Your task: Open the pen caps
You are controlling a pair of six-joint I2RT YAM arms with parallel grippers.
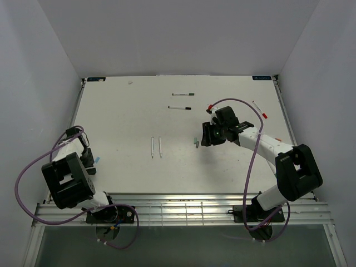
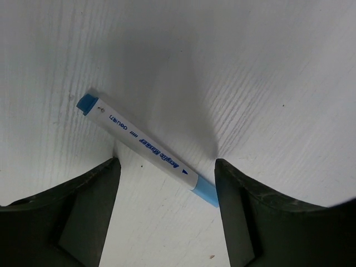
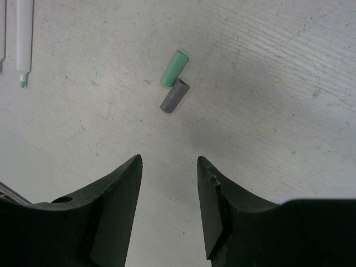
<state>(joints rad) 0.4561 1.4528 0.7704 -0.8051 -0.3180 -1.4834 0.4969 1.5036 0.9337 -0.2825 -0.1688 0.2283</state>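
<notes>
A white marker pen (image 2: 146, 146) with a blue cap (image 2: 207, 192) lies on the table between the fingers of my open left gripper (image 2: 167, 169), the cap close to the right finger. In the top view that gripper (image 1: 90, 160) is at the table's left edge. My right gripper (image 3: 168, 161) is open and empty, just short of a loose green cap (image 3: 174, 68) and a loose dark grey cap (image 3: 174, 95), which lie end to end on the table. In the top view the right gripper (image 1: 203, 137) is beside these caps (image 1: 196, 143).
Two uncapped white pens (image 1: 156, 147) lie side by side mid-table; one with a green tip (image 3: 23, 39) shows in the right wrist view. Two capped pens (image 1: 182, 100) lie at the back. A red-capped pen (image 1: 260, 109) lies at the back right, and a red piece (image 1: 210, 107) behind the right wrist.
</notes>
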